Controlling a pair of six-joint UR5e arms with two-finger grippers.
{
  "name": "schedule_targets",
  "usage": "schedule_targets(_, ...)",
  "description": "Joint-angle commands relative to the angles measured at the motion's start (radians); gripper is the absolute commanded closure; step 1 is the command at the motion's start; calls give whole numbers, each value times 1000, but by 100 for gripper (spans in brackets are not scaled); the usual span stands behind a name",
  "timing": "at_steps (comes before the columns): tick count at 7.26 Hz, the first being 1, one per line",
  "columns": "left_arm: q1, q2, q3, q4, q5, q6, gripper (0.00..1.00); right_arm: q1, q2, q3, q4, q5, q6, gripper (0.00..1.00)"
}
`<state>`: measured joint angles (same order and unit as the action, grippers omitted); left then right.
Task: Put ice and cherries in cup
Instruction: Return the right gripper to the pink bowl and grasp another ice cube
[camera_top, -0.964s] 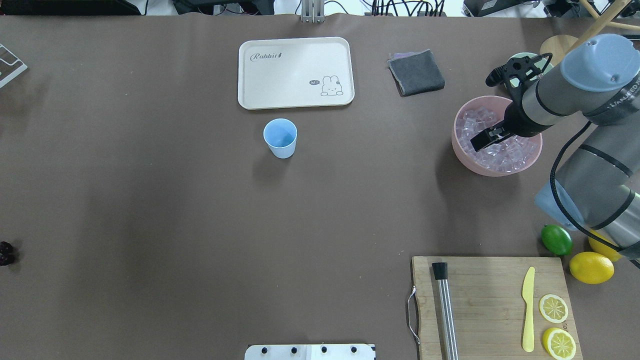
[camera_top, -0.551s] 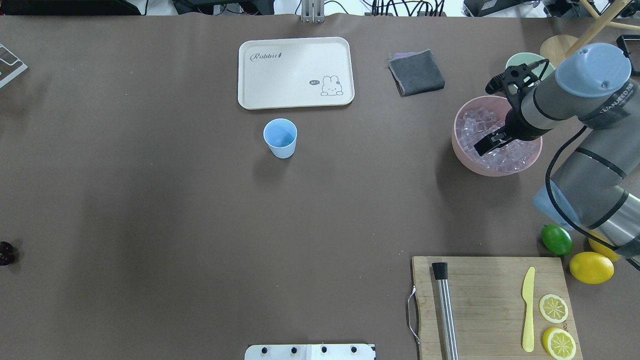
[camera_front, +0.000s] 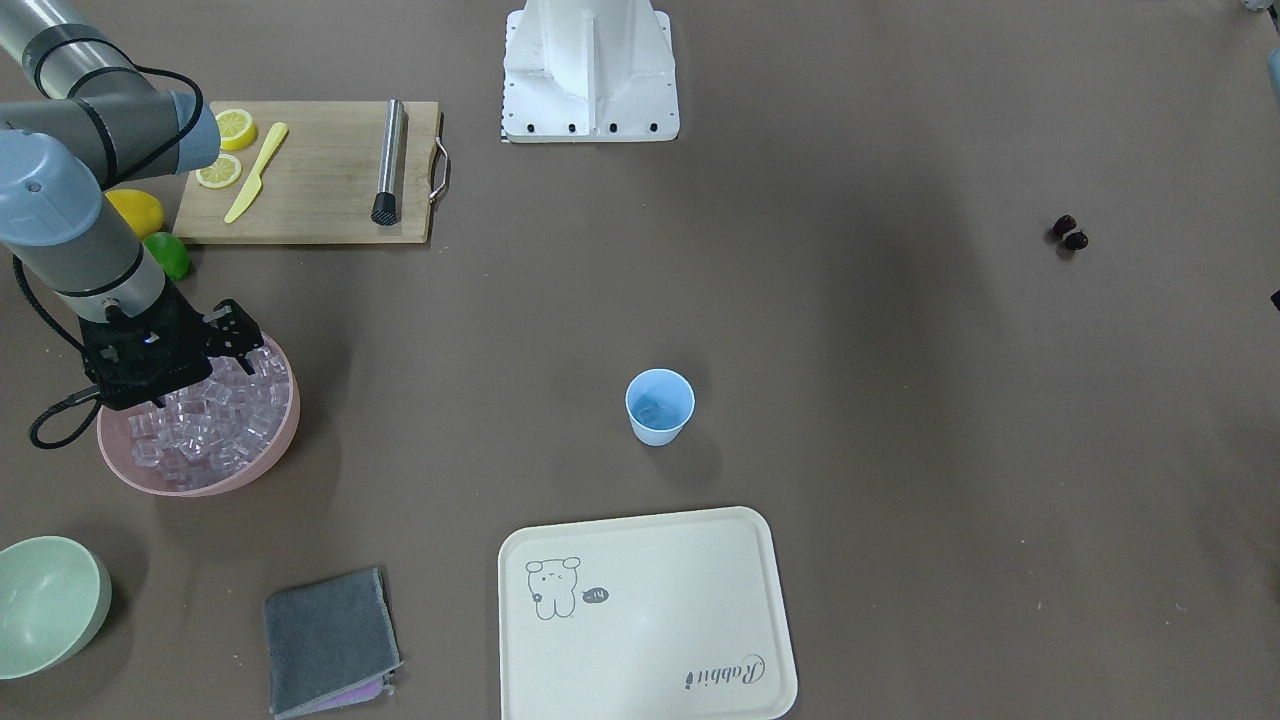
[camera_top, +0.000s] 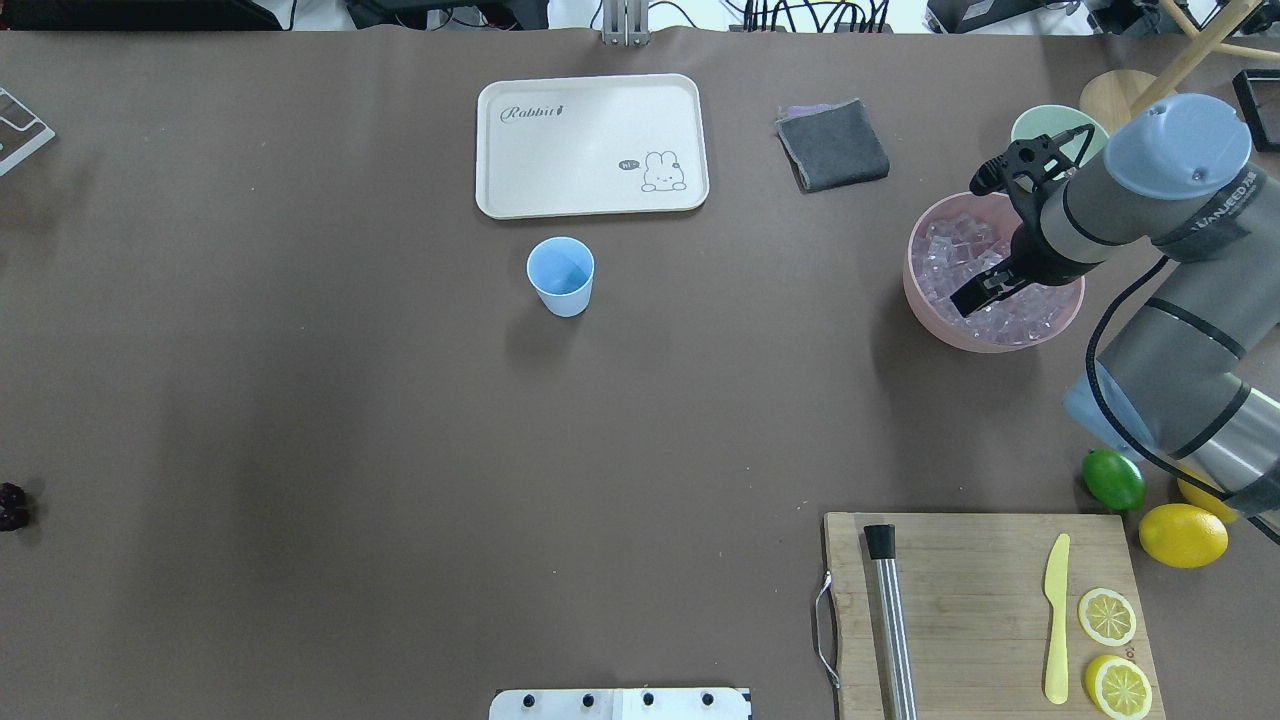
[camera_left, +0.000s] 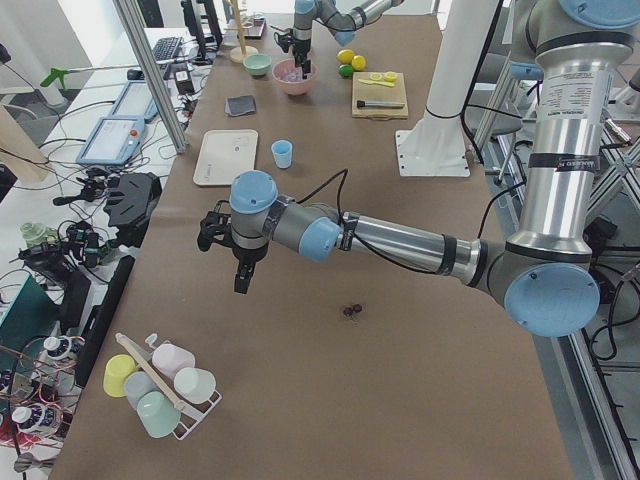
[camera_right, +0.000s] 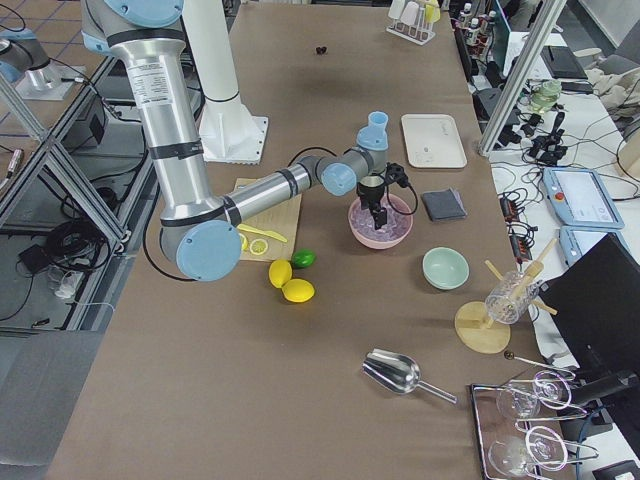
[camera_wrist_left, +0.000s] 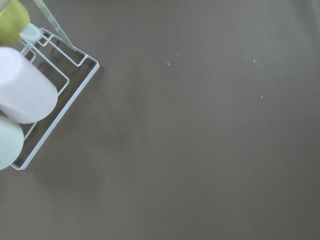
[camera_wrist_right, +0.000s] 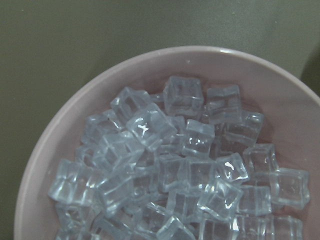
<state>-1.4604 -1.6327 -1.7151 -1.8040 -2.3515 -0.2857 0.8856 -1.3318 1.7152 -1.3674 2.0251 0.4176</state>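
Observation:
The light-blue cup (camera_top: 561, 275) stands upright mid-table, just in front of the tray; it also shows in the front view (camera_front: 660, 405). Several ice cubes (camera_wrist_right: 175, 165) fill the pink bowl (camera_top: 932, 322) at the right. My right gripper (camera_top: 968, 300) hangs over the ice inside the bowl's rim, fingers pointing down; it looks open and empty. The cherries (camera_top: 12, 505) lie on the open table at the left, also seen in the front view (camera_front: 1068, 233). My left gripper (camera_left: 240, 285) hovers above the table near the cherries (camera_left: 352, 311); I cannot tell if it is open.
A cream tray (camera_top: 590, 145), a grey cloth (camera_top: 832, 145) and a green bowl (camera_top: 1040, 125) lie at the back. A cutting board (camera_top: 980, 570) with muddler, knife and lemon slices, a lime (camera_top: 1113, 480) and lemons (camera_top: 1182, 535) sit front right. A cup rack (camera_wrist_left: 30, 100) is under the left wrist.
My right arm has shifted a little, uncovering the green bowl, and its gripper has sunk slightly closer to the ice. Cup and cherries have not moved.

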Motion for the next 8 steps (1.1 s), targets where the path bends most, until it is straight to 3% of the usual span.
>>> schedule_targets(1,0,-1,2,0,0,2,2,-26,2,-11,1,-3,4,5)
schedule_targets(2,0,-1,3,-2,0,3,2,-27,0,-14,1,-2,0,18)
schedule_targets(5,0,1,-4,0,0,7,2,-24,3,-11,1,-2,-29,76)
schedule_targets(8,0,4,-3,-2,0,7,2,-22,-7,0,1,-5,-30,95)
